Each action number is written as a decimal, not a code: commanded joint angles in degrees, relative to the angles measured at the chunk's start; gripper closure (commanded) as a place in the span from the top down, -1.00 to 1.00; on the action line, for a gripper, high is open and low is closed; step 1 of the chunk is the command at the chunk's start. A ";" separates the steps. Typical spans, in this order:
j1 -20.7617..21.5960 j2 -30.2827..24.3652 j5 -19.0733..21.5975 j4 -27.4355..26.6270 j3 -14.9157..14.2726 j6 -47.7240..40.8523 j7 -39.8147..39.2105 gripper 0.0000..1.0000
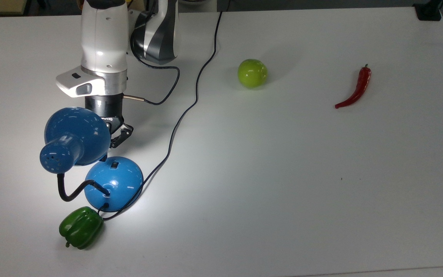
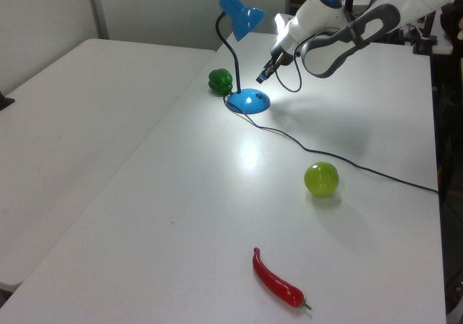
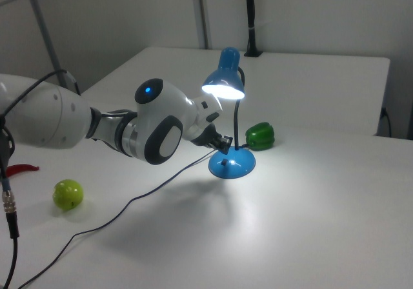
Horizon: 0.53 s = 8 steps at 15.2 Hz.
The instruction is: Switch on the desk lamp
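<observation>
The desk lamp stands at the top view's left, with its blue cone shade (image 1: 76, 134) over a domed blue base (image 1: 119, 186); a small black switch (image 1: 114, 165) sits on the dome. The shade (image 3: 224, 86) glows underneath and throws a bright pool on the table around the base (image 3: 232, 165). My gripper (image 1: 114, 144) hangs just above and behind the base, clear of the switch, its tip partly tucked behind the shade. In the left view the gripper (image 2: 261, 78) points down at the base (image 2: 249, 101) with its fingers together and nothing held.
A green bell pepper (image 1: 81, 227) lies against the lamp base's near side. The lamp's black cord (image 1: 183, 115) snakes up the table past my arm. A green apple (image 1: 252, 73) and a red chili (image 1: 356, 88) lie further to the top view's right.
</observation>
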 commanded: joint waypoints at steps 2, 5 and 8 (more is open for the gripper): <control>-0.01 -9.49 -0.40 -5.70 1.14 -16.61 -0.49 -0.90; 0.08 -14.58 -0.40 -5.34 1.22 -29.37 -0.14 -0.25; 1.92 -19.77 0.39 -3.86 1.14 -42.81 0.21 0.97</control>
